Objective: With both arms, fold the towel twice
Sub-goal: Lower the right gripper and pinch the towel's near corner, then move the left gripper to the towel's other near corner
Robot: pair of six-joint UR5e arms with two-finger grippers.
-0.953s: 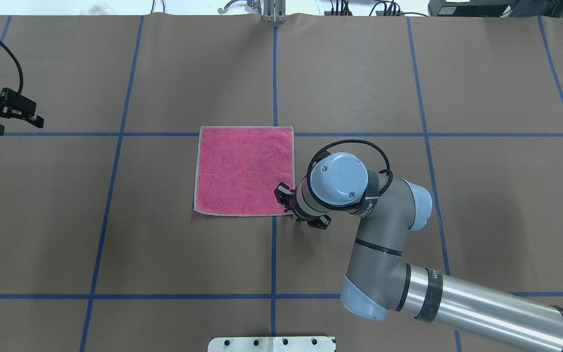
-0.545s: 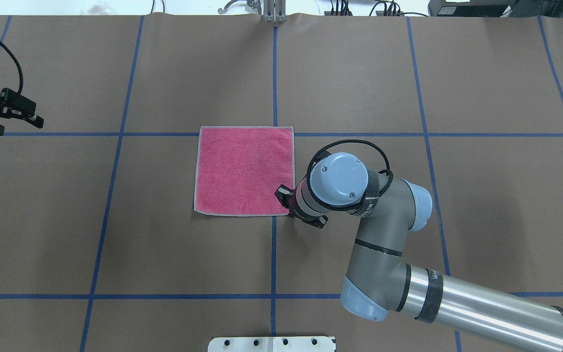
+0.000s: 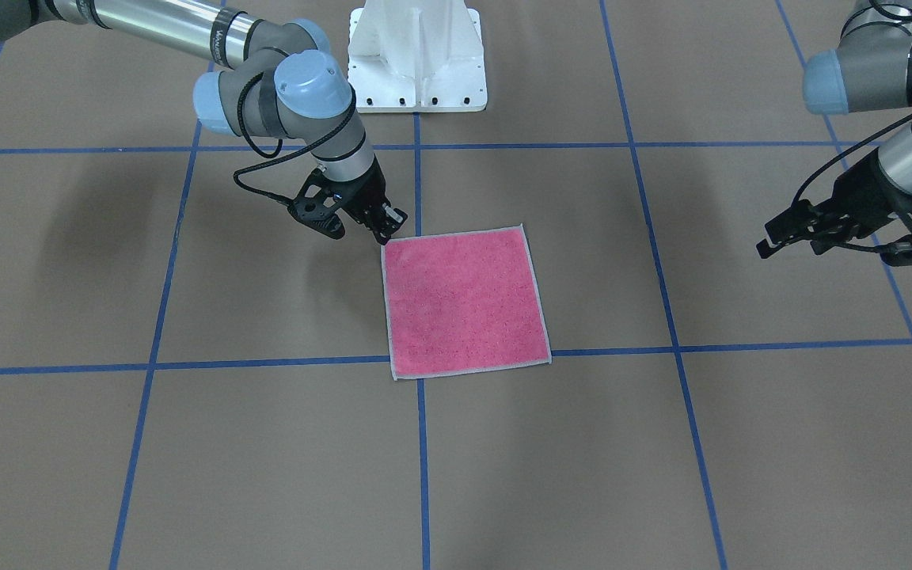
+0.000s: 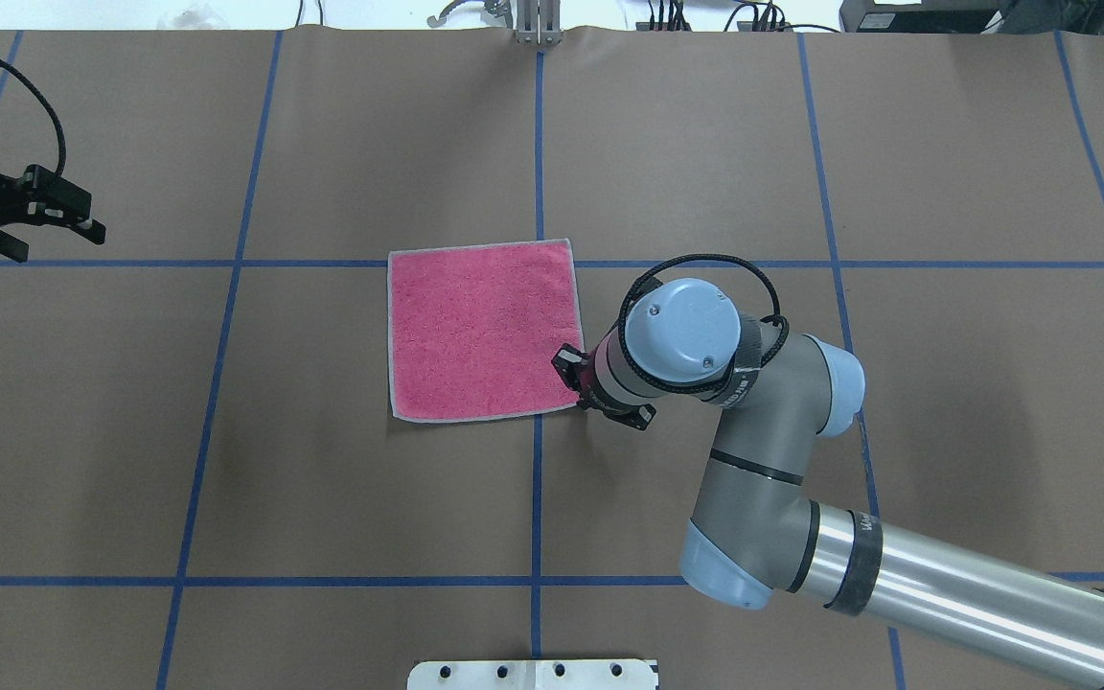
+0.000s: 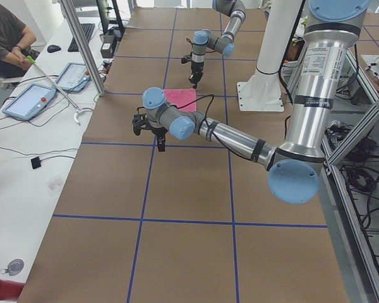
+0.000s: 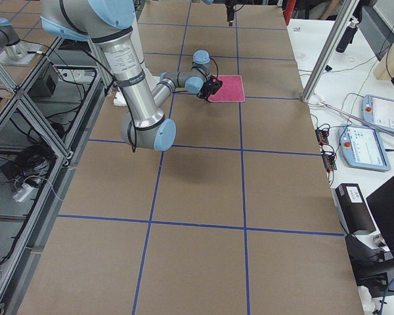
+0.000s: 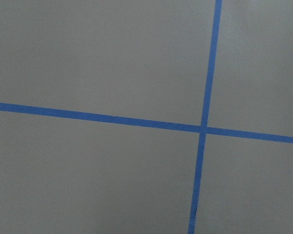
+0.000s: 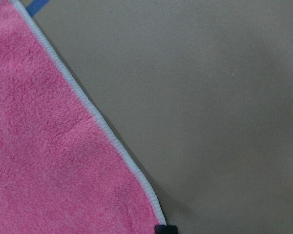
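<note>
Pink square terry-cloth towel with a pale grey hem (image 4: pixel 480 331), lying flat and unfolded near the middle of the brown paper-covered table (image 4: pixel 226 479). Compared with a second ago, I see it has swung slightly: the right-hand corner on the robot's side has slid towards the table's right edge. It followed the black two-finger right gripper (image 3: pixel 383 228), which sits at that corner. The right wrist view shows one fingertip (image 8: pixel 166 229) at the tip of the hem; I cannot tell whether the jaws have closed on cloth. The black left gripper (image 4: pixel 92 217), jaws apart and empty, hangs near the table's left edge and has crept slightly inward. My reading: the corner is caught or dragged, no fold has begun, and the left gripper has yet to take a corner.
</note>
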